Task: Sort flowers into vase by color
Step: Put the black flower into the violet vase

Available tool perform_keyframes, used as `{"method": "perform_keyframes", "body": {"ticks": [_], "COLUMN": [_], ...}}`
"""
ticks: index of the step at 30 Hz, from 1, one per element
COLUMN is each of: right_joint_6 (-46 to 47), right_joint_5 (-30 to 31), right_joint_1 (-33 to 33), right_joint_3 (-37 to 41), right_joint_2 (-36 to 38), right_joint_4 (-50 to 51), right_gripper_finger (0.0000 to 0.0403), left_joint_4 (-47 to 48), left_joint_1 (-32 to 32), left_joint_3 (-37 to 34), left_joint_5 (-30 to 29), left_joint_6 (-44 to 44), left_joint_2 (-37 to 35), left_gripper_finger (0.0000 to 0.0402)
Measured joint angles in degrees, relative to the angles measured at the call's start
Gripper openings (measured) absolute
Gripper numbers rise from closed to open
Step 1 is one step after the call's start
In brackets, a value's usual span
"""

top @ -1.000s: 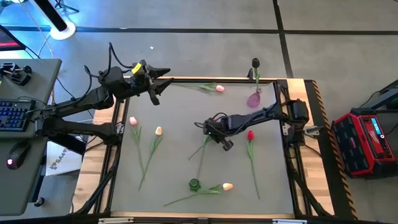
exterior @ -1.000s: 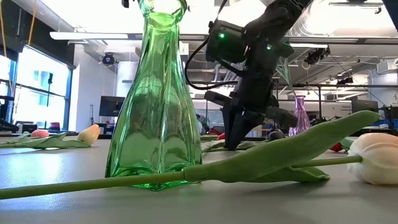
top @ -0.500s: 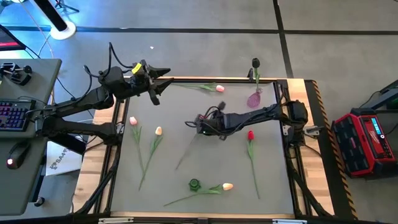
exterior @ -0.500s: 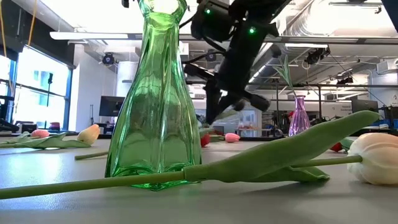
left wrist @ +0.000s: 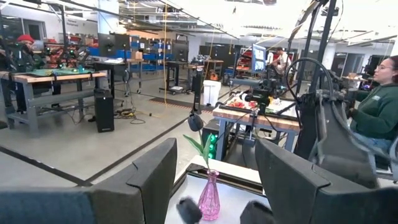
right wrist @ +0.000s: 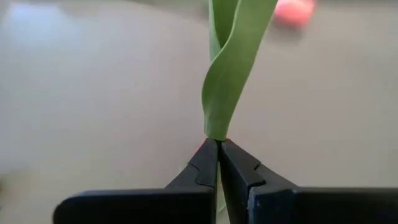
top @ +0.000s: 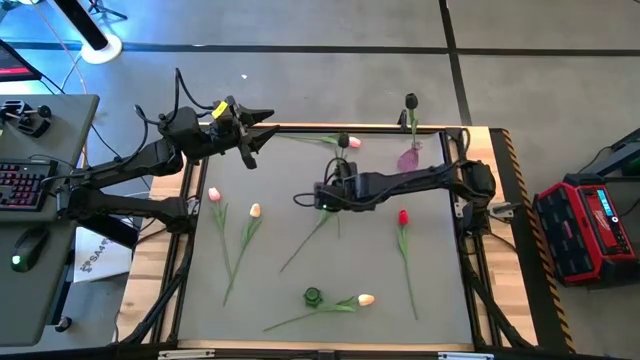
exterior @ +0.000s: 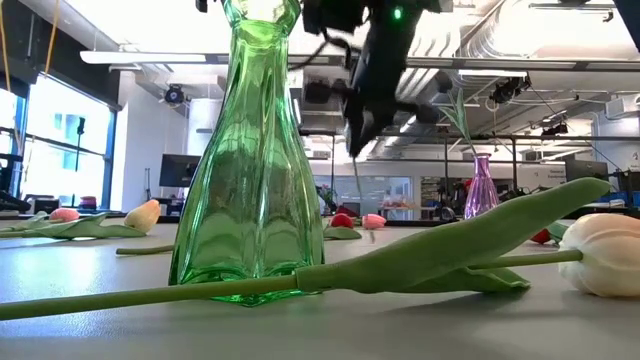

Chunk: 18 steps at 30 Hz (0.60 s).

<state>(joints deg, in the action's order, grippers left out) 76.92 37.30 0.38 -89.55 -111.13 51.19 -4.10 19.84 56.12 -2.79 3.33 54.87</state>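
Observation:
My right gripper (top: 322, 197) (right wrist: 219, 144) is raised above the table's middle and shut on a green-stemmed tulip (top: 308, 238). The tulip's head is dark. My left gripper (top: 262, 135) (left wrist: 214, 171) waits open and empty over the far left corner. A green glass vase (top: 312, 295) (exterior: 250, 150) stands near the front edge. A purple vase (top: 408, 158) at the far right holds a dark tulip (top: 411, 102). Loose tulips lie flat on the mat: pink (top: 353, 143), pink (top: 214, 195), cream (top: 255, 210), red (top: 403, 216) and cream (top: 365, 298). My right gripper pinches the tulip's greenery between its two fingertips, at the base of a twisted leaf (right wrist: 216, 132). The leaf reaches on ahead of the fingers. The gripper comes from the table's right and is raised high. The long stem hangs down below the gripper.
A raised wooden frame (top: 460, 250) borders the grey mat. The cream tulip's leaf (exterior: 450, 250) lies right by the green vase. A keyboard and mouse sit off the table to the left, and a red case sits on the floor to the right. A person sits beyond the table in the left wrist view (left wrist: 379, 106).
My right gripper, shut on the tulip, has risen and moved toward the table's far side. The tulip has come up off the mat at its held part. Its stem now hangs below the gripper.

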Motion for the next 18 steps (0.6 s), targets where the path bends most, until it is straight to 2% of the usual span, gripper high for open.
{"method": "perform_keyframes", "body": {"ticks": [7, 18], "right_joint_6": [-8.01, -10.12], "right_joint_5": [9.39, 16.77], "right_joint_1": [0.0, -0.39], "right_joint_3": [-9.46, -18.08], "right_joint_2": [0.04, 2.24], "right_joint_4": [11.44, 21.51], "right_gripper_finger": [0.0, 0.0], "left_joint_4": [0.02, 0.02], "left_joint_1": [0.0, 0.02], "left_joint_3": [0.0, 0.0], "left_joint_5": [0.01, 0.01], "left_joint_6": [0.0, 0.02], "left_joint_2": [0.0, 0.0], "left_gripper_finger": [0.0206, 0.0206]}}
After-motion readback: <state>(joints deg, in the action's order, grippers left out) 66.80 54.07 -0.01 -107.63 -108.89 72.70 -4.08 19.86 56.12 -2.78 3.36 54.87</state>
